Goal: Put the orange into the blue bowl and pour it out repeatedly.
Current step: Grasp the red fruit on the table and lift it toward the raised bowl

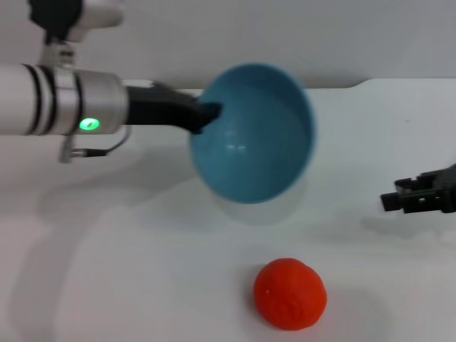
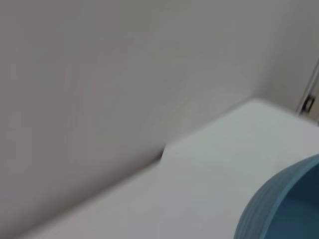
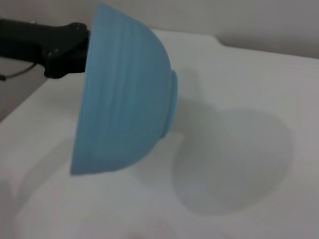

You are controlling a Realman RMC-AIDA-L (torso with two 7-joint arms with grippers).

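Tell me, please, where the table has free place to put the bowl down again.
Bare table lies near the robot's left, beside the orange, and under the tilted blue bowl held by the left gripper. Tighter: between the orange and the right gripper.

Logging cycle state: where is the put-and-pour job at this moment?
A pour looks just done: the orange lies on the table, outside the blue bowl. In hand: the left end effector grips the bowl's rim, holding it tipped on its side above the table, empty. The right end effector waits at the table's right side. Left: set the bowl upright, put the orange back in.
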